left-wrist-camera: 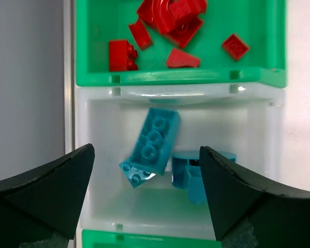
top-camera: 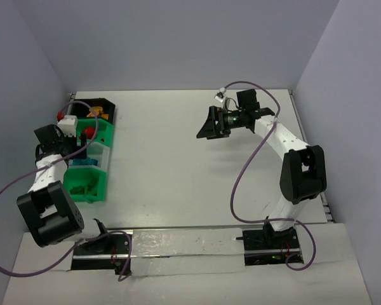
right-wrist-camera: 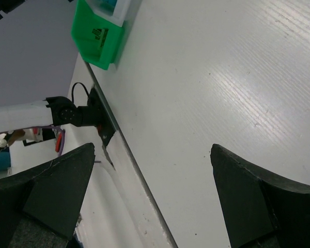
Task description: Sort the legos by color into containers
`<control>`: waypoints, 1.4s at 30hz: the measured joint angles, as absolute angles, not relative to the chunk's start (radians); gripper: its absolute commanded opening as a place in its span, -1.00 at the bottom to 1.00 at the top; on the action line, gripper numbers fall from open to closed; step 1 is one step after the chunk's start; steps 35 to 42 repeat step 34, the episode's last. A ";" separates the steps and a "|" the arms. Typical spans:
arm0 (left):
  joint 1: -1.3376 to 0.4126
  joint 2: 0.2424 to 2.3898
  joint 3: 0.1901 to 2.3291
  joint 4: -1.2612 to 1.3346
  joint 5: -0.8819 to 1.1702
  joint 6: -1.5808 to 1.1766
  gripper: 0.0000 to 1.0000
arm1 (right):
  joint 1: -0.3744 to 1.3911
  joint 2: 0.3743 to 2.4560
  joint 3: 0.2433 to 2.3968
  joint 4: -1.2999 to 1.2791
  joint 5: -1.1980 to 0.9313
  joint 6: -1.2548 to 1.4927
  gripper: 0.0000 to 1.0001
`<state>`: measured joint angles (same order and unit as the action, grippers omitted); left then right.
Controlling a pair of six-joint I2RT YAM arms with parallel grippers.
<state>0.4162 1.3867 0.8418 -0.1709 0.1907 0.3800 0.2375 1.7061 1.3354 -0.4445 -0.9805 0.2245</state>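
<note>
Down the left of the table runs a row of containers: a black bin [top-camera: 105, 109] with orange legos, a green bin [left-wrist-camera: 93, 46] with several red legos [left-wrist-camera: 170, 20], a clear white bin [left-wrist-camera: 108, 206] and another green bin [top-camera: 89, 187]. My left gripper [left-wrist-camera: 146, 149] hangs open over the white bin. A tilted teal brick [left-wrist-camera: 156, 138] lies in that bin between the fingers and touches neither. A round teal piece [left-wrist-camera: 188, 170] sits beside it. My right gripper [right-wrist-camera: 153, 149] is open and holds nothing, above bare table at the far middle [top-camera: 206, 124].
The left wall runs close beside the bins [left-wrist-camera: 26, 77]. In the right wrist view the near green bin [right-wrist-camera: 95, 39] and the left arm's base [right-wrist-camera: 72, 113] show at the table's front edge. Cables loop from both arms.
</note>
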 measured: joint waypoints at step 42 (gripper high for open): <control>-0.167 1.583 1.181 -0.307 0.309 -0.043 0.98 | 0.216 1.408 1.136 -0.403 -0.297 0.040 1.00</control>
